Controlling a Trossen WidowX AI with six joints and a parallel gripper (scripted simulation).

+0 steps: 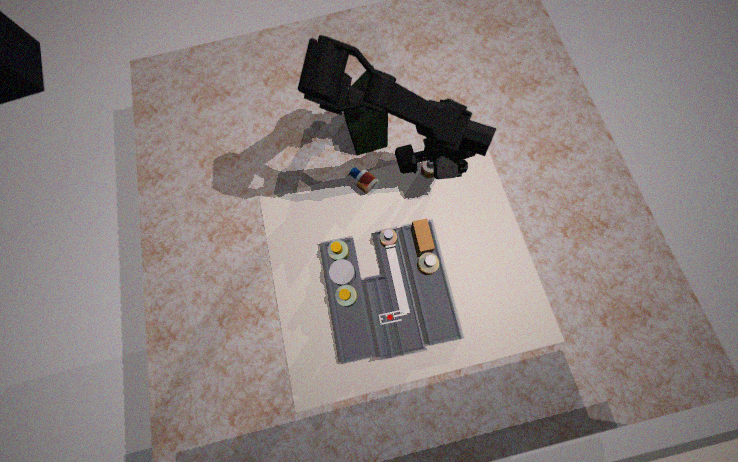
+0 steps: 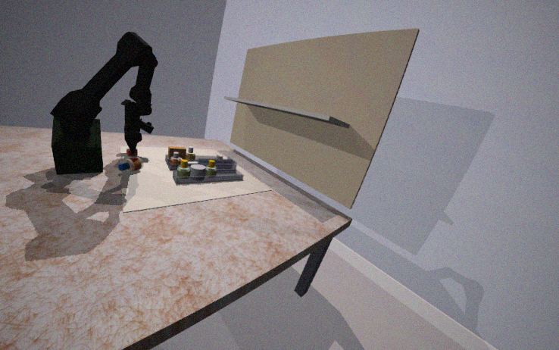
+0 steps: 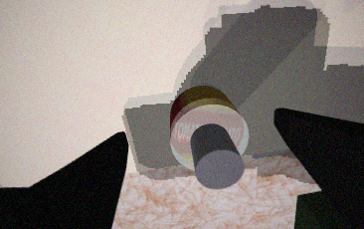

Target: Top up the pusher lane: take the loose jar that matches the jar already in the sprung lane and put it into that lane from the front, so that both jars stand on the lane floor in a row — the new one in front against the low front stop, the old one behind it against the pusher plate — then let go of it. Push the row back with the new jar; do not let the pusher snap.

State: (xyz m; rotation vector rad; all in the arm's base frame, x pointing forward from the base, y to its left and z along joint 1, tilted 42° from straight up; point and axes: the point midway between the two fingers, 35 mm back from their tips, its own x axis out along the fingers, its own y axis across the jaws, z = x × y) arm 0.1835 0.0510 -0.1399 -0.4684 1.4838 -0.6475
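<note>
From the top, the gripper (image 1: 432, 163) (image 2: 132, 149) (image 3: 200, 126) is over the loose grey-capped jar (image 1: 427, 168) (image 2: 132, 152) (image 3: 209, 131) near the mat's edge; from outside, its tips are beside that upright jar; at the wrist, fingers stand wide apart, empty, with no readable writing.

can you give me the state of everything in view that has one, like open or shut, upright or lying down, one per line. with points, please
gripper (image 1: 432, 167) (image 2: 132, 151) (image 3: 200, 126): open, around or just above the white-capped loose jar
white-capped loose jar (image 1: 427, 169) (image 3: 209, 136): upright, capped, not gripped
blue-capped jar (image 1: 363, 180) (image 2: 131, 164): lying on its side, capped
sprung-lane jar (image 1: 388, 237) (image 2: 176, 158): upright, capped
orange box (image 1: 422, 235) (image 2: 176, 150): standing in the side lane
</note>
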